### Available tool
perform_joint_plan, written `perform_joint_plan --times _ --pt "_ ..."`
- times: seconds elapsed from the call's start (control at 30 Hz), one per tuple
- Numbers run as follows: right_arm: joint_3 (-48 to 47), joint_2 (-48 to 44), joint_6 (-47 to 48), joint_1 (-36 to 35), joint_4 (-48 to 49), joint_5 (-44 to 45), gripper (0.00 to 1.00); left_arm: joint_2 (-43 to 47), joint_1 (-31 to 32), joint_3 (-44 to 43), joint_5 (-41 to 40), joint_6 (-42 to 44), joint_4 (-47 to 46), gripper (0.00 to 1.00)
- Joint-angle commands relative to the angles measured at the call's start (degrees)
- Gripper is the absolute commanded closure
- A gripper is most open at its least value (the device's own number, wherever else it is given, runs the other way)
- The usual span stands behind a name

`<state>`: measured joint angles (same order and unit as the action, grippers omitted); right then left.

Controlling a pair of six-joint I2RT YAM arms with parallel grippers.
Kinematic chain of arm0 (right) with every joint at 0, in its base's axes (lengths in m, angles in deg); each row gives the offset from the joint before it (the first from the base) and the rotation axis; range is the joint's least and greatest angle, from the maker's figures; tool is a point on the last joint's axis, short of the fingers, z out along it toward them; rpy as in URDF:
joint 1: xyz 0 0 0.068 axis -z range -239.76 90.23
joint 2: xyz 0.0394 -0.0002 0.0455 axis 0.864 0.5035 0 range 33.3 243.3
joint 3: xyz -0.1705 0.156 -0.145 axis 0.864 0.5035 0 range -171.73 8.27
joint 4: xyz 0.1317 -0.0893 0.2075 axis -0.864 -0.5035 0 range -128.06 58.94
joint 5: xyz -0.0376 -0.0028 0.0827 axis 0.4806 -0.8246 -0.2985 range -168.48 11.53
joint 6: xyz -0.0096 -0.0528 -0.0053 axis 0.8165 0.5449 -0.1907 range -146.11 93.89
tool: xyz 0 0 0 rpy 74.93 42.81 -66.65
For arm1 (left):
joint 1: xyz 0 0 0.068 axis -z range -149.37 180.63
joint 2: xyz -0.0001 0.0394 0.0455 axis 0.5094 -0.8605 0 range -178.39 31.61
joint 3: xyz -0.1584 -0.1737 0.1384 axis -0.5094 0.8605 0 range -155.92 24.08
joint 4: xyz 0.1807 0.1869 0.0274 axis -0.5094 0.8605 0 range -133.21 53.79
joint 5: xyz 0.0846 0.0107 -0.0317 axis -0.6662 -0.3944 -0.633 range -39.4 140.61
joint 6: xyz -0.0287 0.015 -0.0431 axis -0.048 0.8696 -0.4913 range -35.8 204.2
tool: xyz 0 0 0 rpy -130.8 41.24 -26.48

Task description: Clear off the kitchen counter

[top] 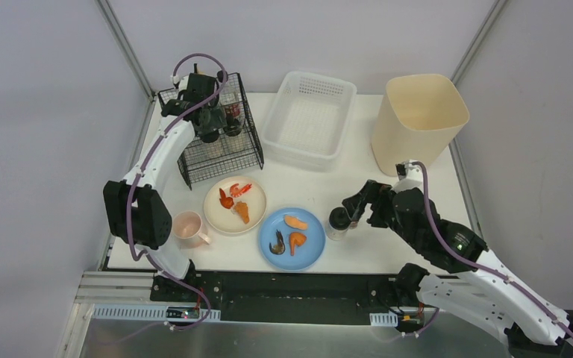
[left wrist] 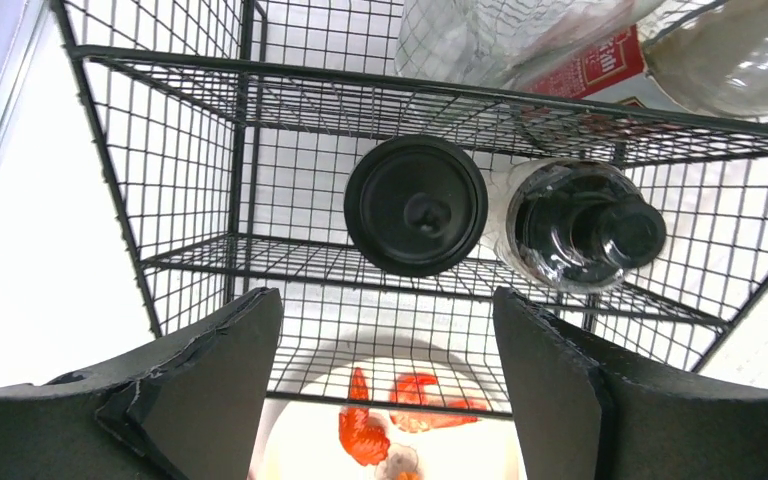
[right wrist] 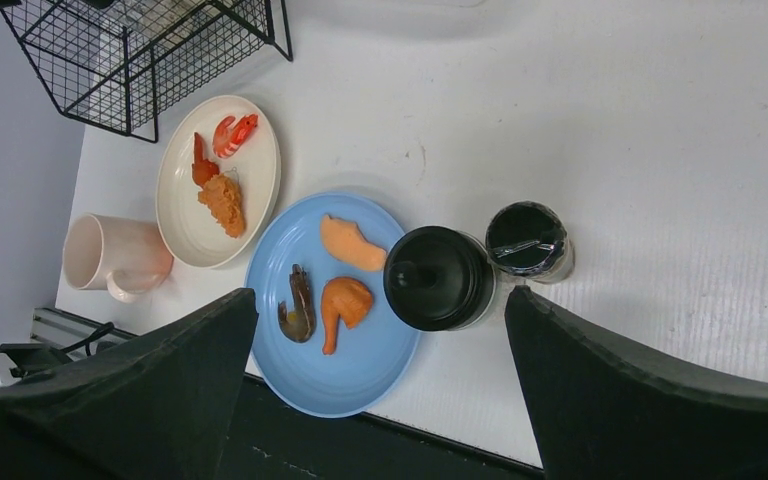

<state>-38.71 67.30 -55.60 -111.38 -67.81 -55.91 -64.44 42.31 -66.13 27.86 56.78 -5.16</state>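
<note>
My right gripper hangs fully spread and empty over a black-lidded jar. A smaller glass jar sits just beside it at two o'clock. Both stand on the matte white worktop, at three o'clock of the glossy blue plate. I judge jar-stowing is in hand. Next I descend squarely and close on that smooth round lid without nudging its neighbour. My left gripper, at the worktop's ten o'clock, is parted and holds nothing above the black wire rack, which has two jars inside.

Overhead plus wrist close-ups, cream plate shared
</note>
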Motion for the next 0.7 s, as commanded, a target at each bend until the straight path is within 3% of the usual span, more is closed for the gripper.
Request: perform_joint_plan --times 0.0,0.37,0.57,0.63,0.67 --pt "-2.63 2.08 0.76 0.11 0.02 -2.03 0.01 4.94 0.46 -0.58 1.57 1.01 2.53 0.20" --pt "-2.02 9.16 -0.18 0.05 -2.28 -5.51 0.01 12.77 1.84 2.00 13.91 0.85 3.51 0.19" --pt "-0.22 10.42 -2.64 0.00 -3.04 -5.51 0.01 17.89 5.80 5.38 15.10 1.86 4.38 0.13" --pt "0.11 11.40 -3.22 -0.09 -3.24 -5.89 0.01 19.89 6.64 7.07 15.22 1.72 4.60 0.02" --pt "0.21 12.11 -3.52 -0.16 -3.50 -5.93 0.01 20.90 6.90 8.00 15.61 1.67 4.59 0.01"
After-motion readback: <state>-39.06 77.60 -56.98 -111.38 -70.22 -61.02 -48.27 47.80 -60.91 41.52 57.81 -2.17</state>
